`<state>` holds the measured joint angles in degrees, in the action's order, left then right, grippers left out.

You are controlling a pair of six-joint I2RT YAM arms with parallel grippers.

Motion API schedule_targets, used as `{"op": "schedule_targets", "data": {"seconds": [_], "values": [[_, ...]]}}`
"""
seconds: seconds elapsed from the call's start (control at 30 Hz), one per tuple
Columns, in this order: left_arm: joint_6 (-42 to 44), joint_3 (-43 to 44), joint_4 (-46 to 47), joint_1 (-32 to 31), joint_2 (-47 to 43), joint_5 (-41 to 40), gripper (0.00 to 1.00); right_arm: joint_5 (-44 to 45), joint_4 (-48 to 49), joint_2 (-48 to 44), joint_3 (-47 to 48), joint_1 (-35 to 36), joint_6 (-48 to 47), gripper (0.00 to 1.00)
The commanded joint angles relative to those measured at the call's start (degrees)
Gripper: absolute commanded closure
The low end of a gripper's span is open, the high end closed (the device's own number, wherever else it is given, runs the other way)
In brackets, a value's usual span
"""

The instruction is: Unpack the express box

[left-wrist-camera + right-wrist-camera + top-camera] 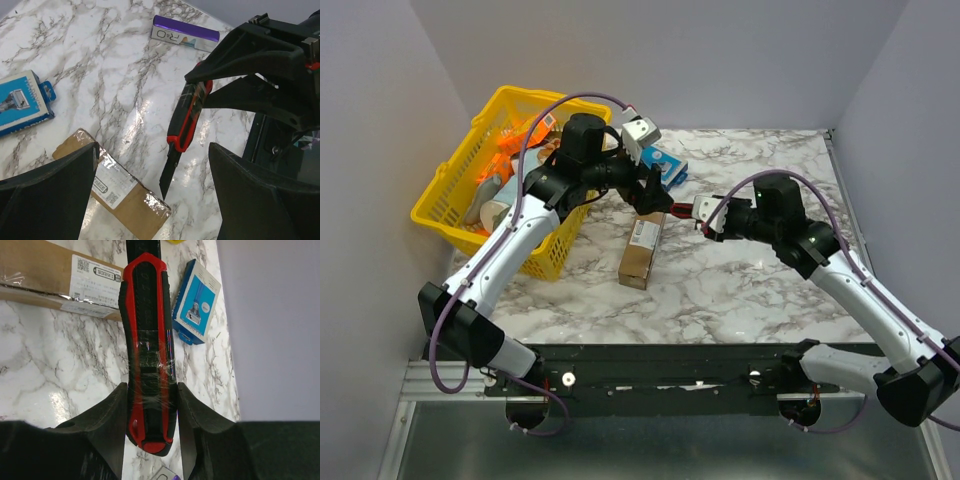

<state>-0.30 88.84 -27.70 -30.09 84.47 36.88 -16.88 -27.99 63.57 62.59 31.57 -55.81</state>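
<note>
Left wrist view: the express box [117, 187] is lying on the marble table [125, 75] just below the left gripper [153, 150], which is hanging wide open. The right gripper [151, 395] is clamping a red-and-black utility knife [147, 315] by the handle, its blade tip pointing between the left gripper's open fingers. A blue-and-white box [197, 302] is lying ahead of that gripper.

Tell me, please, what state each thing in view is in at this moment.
express box: lying flat, label up, taped shut.
utility knife: held in the right gripper, blade out.
right gripper: shut on the utility knife.
left gripper: open, holding nothing.
yellow basket: upright, holding items.
</note>
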Motion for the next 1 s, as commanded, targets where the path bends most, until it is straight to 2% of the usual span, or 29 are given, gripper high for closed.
{"op": "schedule_targets", "data": {"seconds": [0.0,0.27,0.5,0.8,0.97], "values": [[-1.5,0.9,-0.9,-1.7,0.1,3.1,0.03,5.4,-2.1,0.3,4.5,2.7,-3.5,0.8],[-1.6,-1.8,-1.8,-3.9,-1.1,3.1,0.05,7.0,-1.6,-0.3,6.3,9.8,-9.4,0.79],[0.3,-2.8,-4.2,-4.0,-1.7,4.0,0.23,10.6,2.4,-1.7,3.2,12.8,-13.4,0.8],[3.8,-2.7,-6.7,-4.0,-0.6,6.0,0.32,11.0,4.9,-2.0,1.8,13.3,-15.0,0.81],[6.4,1.2,-9.7,-4.0,2.2,8.5,0.43,11.1,7.0,-2.2,0.6,13.5,-16.3,0.81]]}}
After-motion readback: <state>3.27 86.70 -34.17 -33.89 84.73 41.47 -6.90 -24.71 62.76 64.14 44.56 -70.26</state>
